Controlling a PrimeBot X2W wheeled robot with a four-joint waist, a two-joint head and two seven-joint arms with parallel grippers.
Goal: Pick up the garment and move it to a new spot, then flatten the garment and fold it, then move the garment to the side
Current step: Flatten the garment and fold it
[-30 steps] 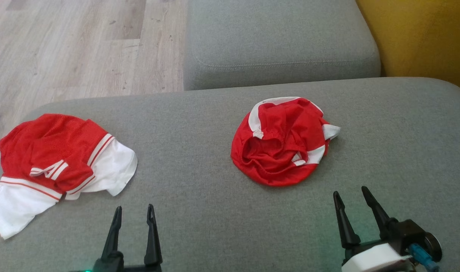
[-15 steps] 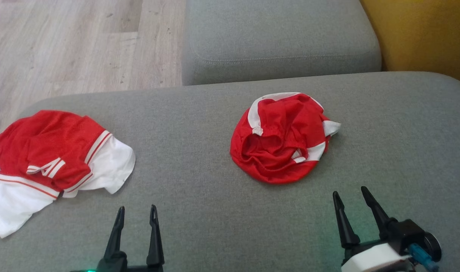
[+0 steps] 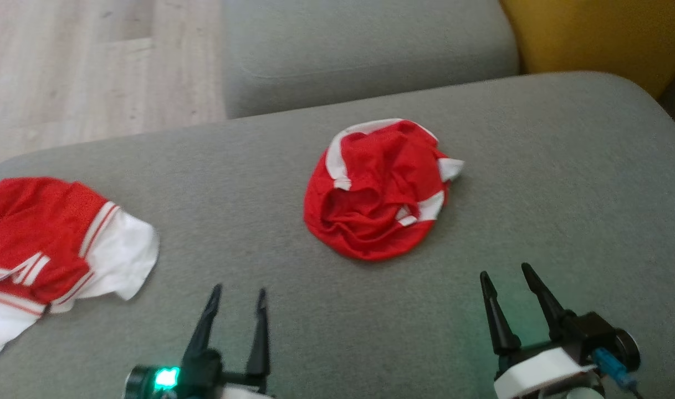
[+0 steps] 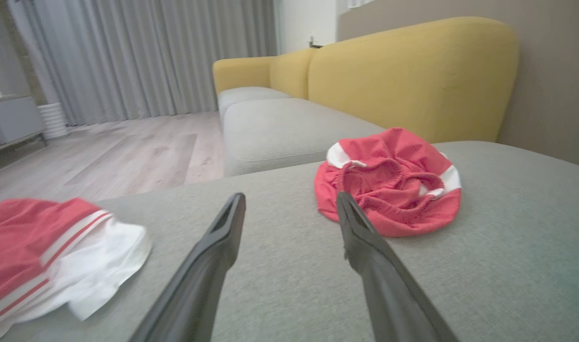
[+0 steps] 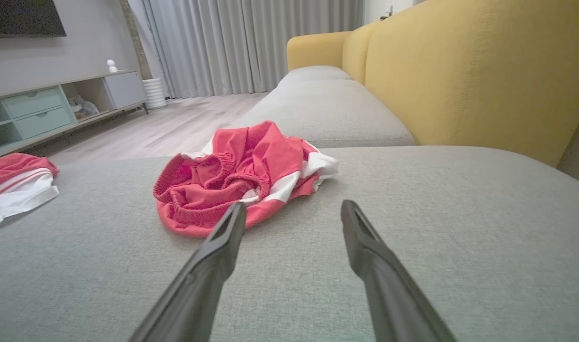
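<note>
The crumpled red mesh garment with white panels [image 3: 373, 191] lies in a rounded heap near the middle of the grey fabric sofa cushion [image 3: 537, 166], a little to the right of centre and farther away than both grippers. A second red-and-white striped garment [image 3: 49, 238] is spread at the far left of the same cushion, well apart from the heap. Going by the layout, the central heap looks like the piece to pick up.

The left gripper [image 3: 239, 289] hovers at the near edge, left of the heap. Its two dark fingers are spread apart and hold nothing. The right gripper [image 3: 504, 270] sits near and to the right of the heap, its fingers also parted and empty. Neither touches the cloth.

The fabric should be very light, limp and thin, so it will drape and slide rather than keep any shape. It is not fragile, though the open mesh could snag on a fingertip. A gathered band, probably an elastic waistband, curls across the near side of the heap, but the bunching makes that hard to confirm. That thicker ridge, or a raised fold on top, looks like the best place to pinch. A hold on the flat near hem risks catching the cushion or only a single layer.
</note>
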